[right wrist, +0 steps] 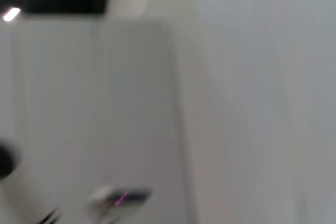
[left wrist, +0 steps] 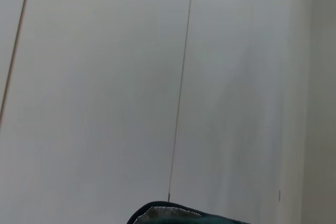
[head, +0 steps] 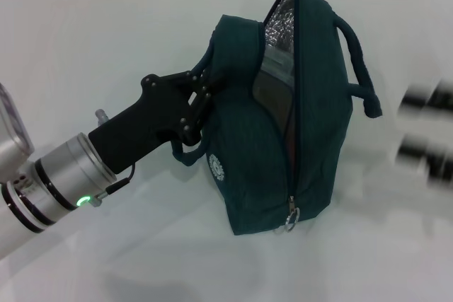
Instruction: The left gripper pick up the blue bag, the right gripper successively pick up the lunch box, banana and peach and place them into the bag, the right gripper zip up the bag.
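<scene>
1. The table (head: 106,47) is white and glossy; a white wall with a thin seam runs behind it at the top of the head view.
2. The bag (head: 248,175) stands upright at mid-table. Its mouth is open along the top, silver foil lining shows inside, and the zip pull with a metal ring hangs at the near lower end.
3. The left gripper (head: 205,93) is clamped on the bag's left handle, beside the bag's left wall.
4. The right gripper (head: 428,129) is a blurred dark shape at the right edge, apart from the bag. It is partly open.
5. The left wrist view shows white panels with seams and only a sliver of bag rim. The right wrist view shows blurred white panels.
6. A small round white emblem (head: 216,166) sits on the bag's side; its writing is unreadable.
</scene>
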